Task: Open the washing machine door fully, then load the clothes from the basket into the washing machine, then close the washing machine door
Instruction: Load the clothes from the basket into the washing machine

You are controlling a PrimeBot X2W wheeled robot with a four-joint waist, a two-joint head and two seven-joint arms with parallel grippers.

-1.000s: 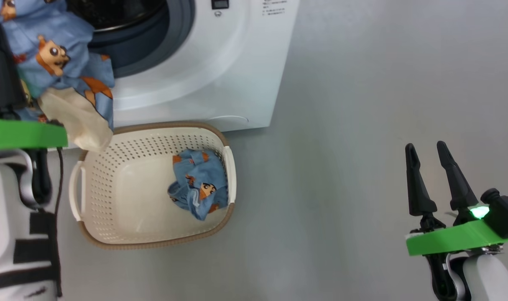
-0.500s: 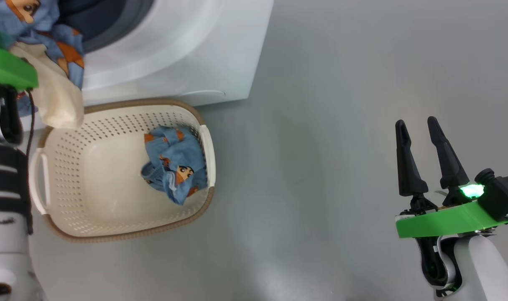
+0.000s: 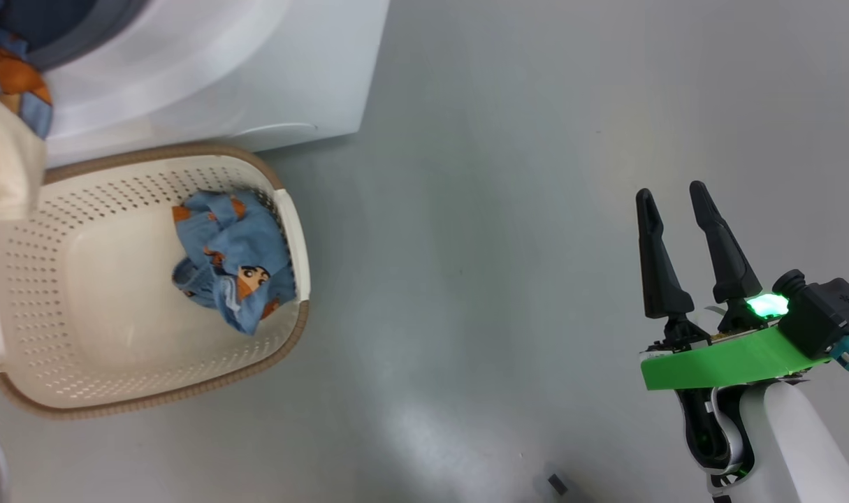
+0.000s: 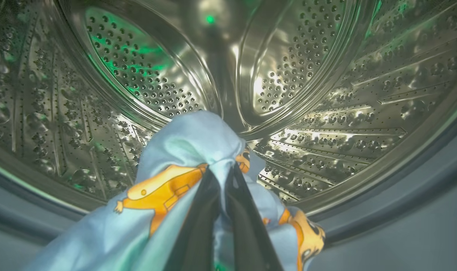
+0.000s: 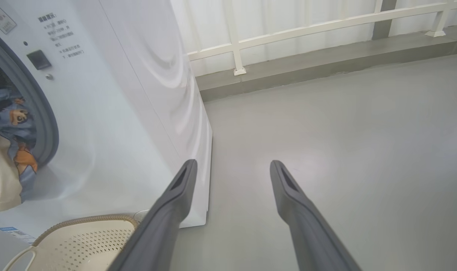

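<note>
My left gripper [image 4: 223,173] is shut on a light-blue garment [image 4: 183,150] with orange prints, held just inside the steel drum [image 4: 326,75] of the washing machine [image 3: 221,84]. That garment's tail [image 3: 12,91] and its cream lining hang at the machine's opening at the left edge of the head view. Another printed garment [image 3: 232,269] lies crumpled in the cream basket [image 3: 293,230], against its right wall, on the floor before the machine. My right gripper [image 3: 670,188] hovers open over bare floor far to the right, nothing between its fingers [image 5: 175,195]. The washing machine door is out of view.
Grey floor [image 3: 480,244] stretches to the right of the machine and basket. A white railing [image 5: 288,34] on a low kerb runs behind the machine. A small dark object [image 3: 557,483] lies on the floor near the bottom of the head view.
The head camera has swung, so machine and basket sit further left and the left arm has left the picture. The held garment stays at the opening. My right gripper stays open.
</note>
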